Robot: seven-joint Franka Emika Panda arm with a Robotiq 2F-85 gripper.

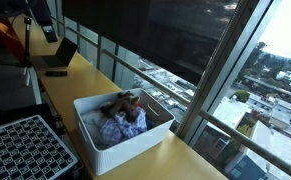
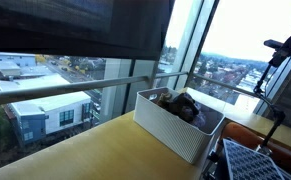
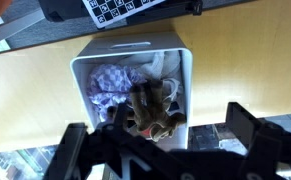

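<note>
Here, one white bin sits mid-frame in the wrist view, holding one checked cloth and one brown bundle. The pincer, spread wide and empty, fills the lower frame just below the bundle.

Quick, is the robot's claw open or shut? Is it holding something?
Gripper: open, holding nothing, above the white bin.

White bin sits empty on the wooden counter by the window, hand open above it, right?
Not empty: the wrist view shows the white bin holding a checked cloth and a brown plush toy. It sits on the wooden counter by the window, hand open above it.
</note>
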